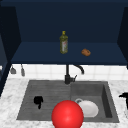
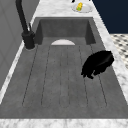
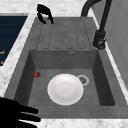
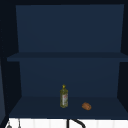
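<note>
Left hand (image 1: 38, 101) over ridged draining board (image 2: 62, 77), fingers curled down, holding nothing. Right hand (image 3: 13, 113) near sink (image 3: 100, 75) edge, fingers straight. White plate (image 3: 65, 89) in basin, beside drain.

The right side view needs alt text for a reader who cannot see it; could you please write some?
A white plate lies flat in the sink basin beside the drain, with a small red thing at the basin's left wall. A black hand with curled fingers hovers over the ribbed draining board beyond, and another hand with straight fingers sits at the bottom left. A black tap stands at right.
</note>
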You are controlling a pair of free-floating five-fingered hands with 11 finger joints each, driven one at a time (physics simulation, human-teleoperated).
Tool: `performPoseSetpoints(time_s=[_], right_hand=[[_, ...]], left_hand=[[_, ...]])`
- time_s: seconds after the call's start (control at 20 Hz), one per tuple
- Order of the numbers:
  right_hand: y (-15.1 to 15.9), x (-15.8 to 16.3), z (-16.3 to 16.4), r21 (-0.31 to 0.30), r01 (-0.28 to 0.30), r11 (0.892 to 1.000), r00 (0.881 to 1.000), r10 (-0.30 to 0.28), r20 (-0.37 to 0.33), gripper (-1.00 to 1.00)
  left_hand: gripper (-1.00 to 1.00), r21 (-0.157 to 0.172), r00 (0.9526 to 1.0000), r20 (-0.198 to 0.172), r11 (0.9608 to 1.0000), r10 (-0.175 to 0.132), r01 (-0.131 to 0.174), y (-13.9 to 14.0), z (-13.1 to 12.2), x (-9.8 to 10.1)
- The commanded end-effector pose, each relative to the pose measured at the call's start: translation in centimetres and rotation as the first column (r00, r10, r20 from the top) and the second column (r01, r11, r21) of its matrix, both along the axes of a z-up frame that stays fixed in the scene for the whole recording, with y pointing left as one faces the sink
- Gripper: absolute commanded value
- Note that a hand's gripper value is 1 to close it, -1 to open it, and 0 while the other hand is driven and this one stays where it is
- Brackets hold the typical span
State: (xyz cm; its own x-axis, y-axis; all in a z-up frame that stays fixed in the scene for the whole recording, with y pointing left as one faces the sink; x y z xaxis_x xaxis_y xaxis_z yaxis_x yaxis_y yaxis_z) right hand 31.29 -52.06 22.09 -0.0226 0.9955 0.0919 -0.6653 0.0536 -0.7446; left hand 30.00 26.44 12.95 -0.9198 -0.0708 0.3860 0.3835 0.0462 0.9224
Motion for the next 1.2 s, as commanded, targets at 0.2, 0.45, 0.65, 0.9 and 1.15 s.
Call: performPoseSetpoints(time_s=[0.2, 0.45, 0.65, 0.9, 1.15], right_hand=[[5.1, 1.8, -2.9, -0.111, 0.017, 0.994, 1.0, -0.017, 0.002, -1.0], [4.4, 1.5, -2.5, -0.02, -0.008, 1.0, 1.0, 0.008, -0.018, -1.0], [2.6, 2.1, -1.5, 0.029, -0.038, 0.999, 0.999, 0.038, 0.0, -1.0], [1.0, 2.0, 0.8, 0.098, -0.058, 0.994, 0.998, 0.059, -0.001, -1.0], [-1.3, 1.9, 3.7, 0.116, -0.071, 0.991, 0.997, 0.071, 0.001, -1.0]], left_hand=[[0.0, 0.0, 1.0, 0.0, 1.0, 0.0, 0.0, 0.0, 0.0, 0.0], [0.0, 0.0, 1.0, 0.0, 1.0, 0.0, 0.0, 0.0, 0.0, 0.0], [0.0, 0.0, 1.0, 0.0, 1.0, 0.0, 0.0, 0.0, 0.0, 0.0], [0.0, 0.0, 1.0, 0.0, 1.0, 0.0, 0.0, 0.0, 0.0, 0.0], [0.0, 0.0, 1.0, 0.0, 1.0, 0.0, 0.0, 0.0, 0.0, 0.0]])
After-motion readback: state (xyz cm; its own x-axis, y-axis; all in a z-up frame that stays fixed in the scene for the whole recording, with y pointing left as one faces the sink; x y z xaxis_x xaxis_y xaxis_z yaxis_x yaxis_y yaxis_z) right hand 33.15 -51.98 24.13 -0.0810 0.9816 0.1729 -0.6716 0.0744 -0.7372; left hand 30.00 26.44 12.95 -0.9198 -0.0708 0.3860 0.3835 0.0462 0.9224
